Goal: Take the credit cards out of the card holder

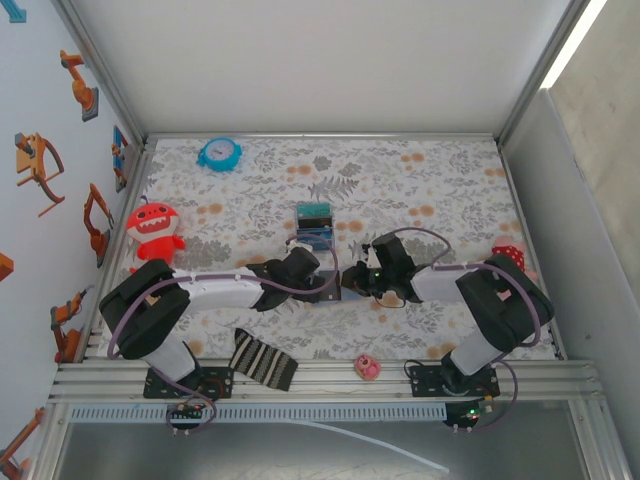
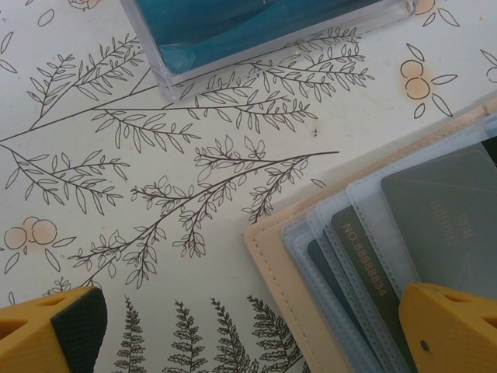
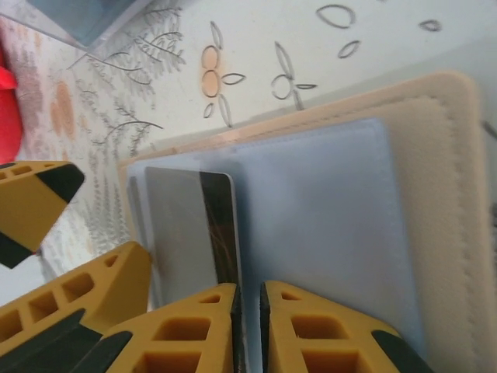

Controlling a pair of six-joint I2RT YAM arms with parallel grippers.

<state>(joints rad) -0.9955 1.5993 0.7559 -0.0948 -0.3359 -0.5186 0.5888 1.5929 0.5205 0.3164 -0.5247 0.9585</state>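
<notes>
The card holder lies open on the flowered cloth between the two grippers. In the left wrist view its tan cover carries pale blue sleeves with grey credit cards in them. My left gripper is open wide, one finger over the bare cloth and the other finger over the sleeves. In the right wrist view a grey credit card with a black stripe stands against the pale blue panel. My right gripper is closed to a thin slit on that card's edge.
A clear box with blue contents sits just behind the holder. Toward the back left are a red toy and a blue clock. A striped cloth and a pink object lie at the near edge. A red object sits at the right.
</notes>
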